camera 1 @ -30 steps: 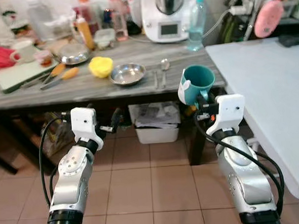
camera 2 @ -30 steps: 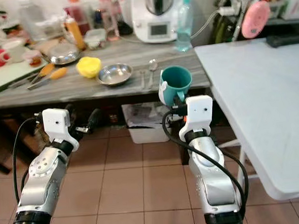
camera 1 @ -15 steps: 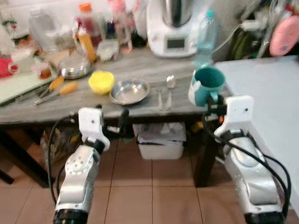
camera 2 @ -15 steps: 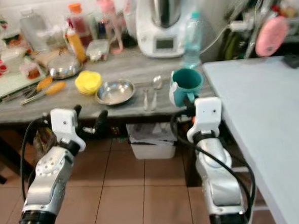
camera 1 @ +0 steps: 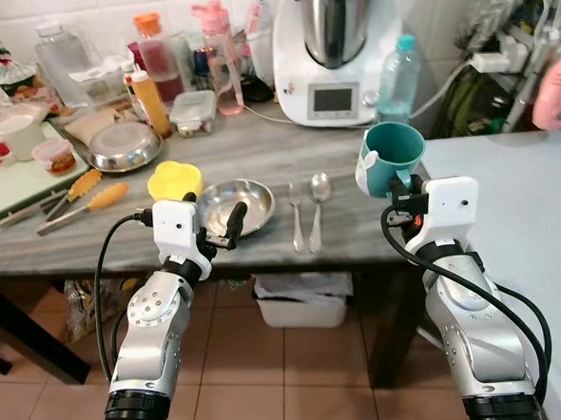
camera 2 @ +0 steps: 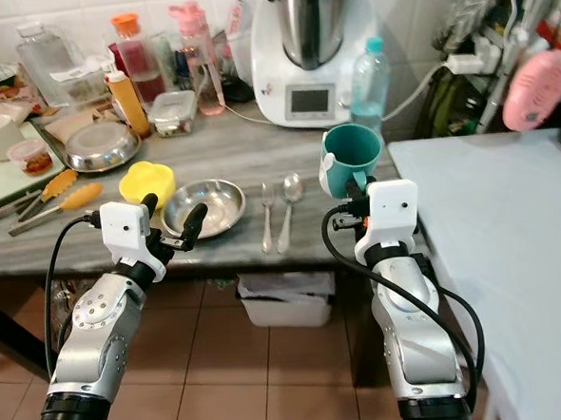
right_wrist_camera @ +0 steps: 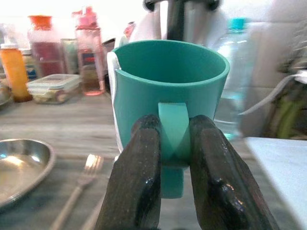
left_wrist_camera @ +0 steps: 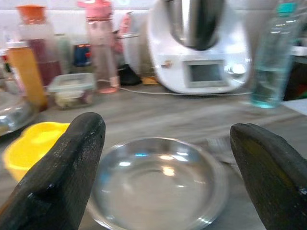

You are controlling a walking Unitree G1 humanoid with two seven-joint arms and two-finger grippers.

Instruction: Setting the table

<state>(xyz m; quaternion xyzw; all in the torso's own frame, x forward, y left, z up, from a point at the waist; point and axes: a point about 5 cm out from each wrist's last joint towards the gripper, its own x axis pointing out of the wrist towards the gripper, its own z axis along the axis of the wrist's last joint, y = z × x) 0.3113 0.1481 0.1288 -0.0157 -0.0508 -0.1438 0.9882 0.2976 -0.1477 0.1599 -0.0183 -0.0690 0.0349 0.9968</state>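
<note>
My right gripper (right_wrist_camera: 173,132) is shut on the handle of a teal mug (camera 1: 391,154), holding it upright over the counter's right end, beside the white table (camera 1: 528,214). A steel bowl (camera 1: 237,200) lies on the grey counter (camera 1: 92,236) with a yellow bowl (camera 1: 170,179) to its left. To the bowl's right lie a fork (camera 1: 296,220) and a spoon (camera 1: 319,200). My left gripper (camera 1: 211,214) is open at the counter's front edge, level with the steel bowl (left_wrist_camera: 158,179), nothing between its fingers (left_wrist_camera: 62,182).
At the back of the counter stand a white food processor (camera 1: 337,49), a water bottle (camera 1: 396,74), several bottles and a lidded steel dish (camera 1: 124,148). Orange-handled utensils (camera 1: 94,198) lie at the left. A white bin (camera 1: 300,299) sits under the counter.
The camera has come closer to the counter. Both arms have moved forward to the counter; the left gripper now faces the steel bowl. The mug stays in the right gripper.
</note>
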